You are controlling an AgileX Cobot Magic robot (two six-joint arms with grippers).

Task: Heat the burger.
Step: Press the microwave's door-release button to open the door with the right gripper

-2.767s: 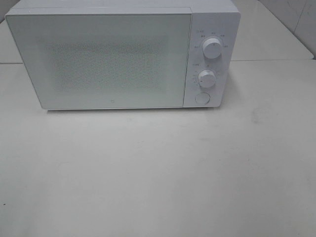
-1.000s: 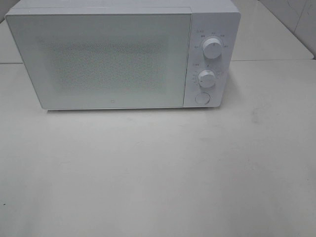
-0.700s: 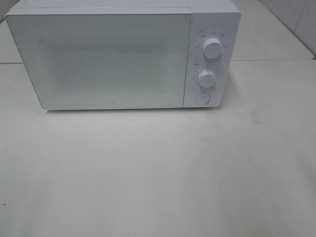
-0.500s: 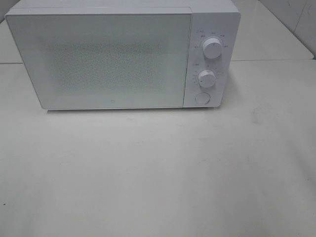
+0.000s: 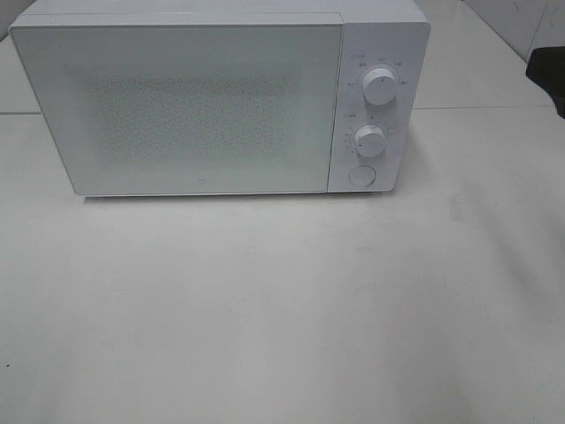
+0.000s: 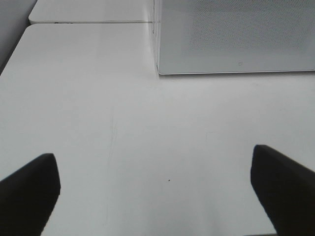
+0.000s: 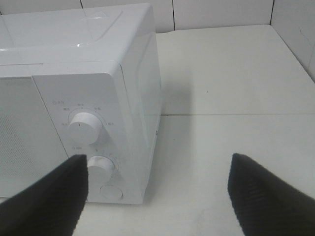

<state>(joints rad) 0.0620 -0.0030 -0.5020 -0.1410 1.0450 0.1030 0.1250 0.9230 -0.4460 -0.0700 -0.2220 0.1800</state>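
The burger is hidden or out of view in every view. A white microwave [image 5: 212, 97] stands at the back of the table with its door shut; it has two knobs [image 5: 379, 87] and a round button [image 5: 361, 176] on its right panel. It also shows in the left wrist view [image 6: 236, 34] and the right wrist view [image 7: 83, 98]. My left gripper [image 6: 157, 196] is open and empty over bare table, in front of the microwave's left corner. My right gripper [image 7: 157, 196] is open and empty, to the right of the microwave's control panel; a dark part of it [image 5: 549, 71] shows at the right edge.
The white table [image 5: 282, 309] stretches in front of the microwave. A seam joins it to a second table behind [image 7: 221, 114]. A tiled wall [image 7: 221, 12] stands at the back.
A dark part of my right arm has come into the exterior high view at the right edge. The microwave has not moved.
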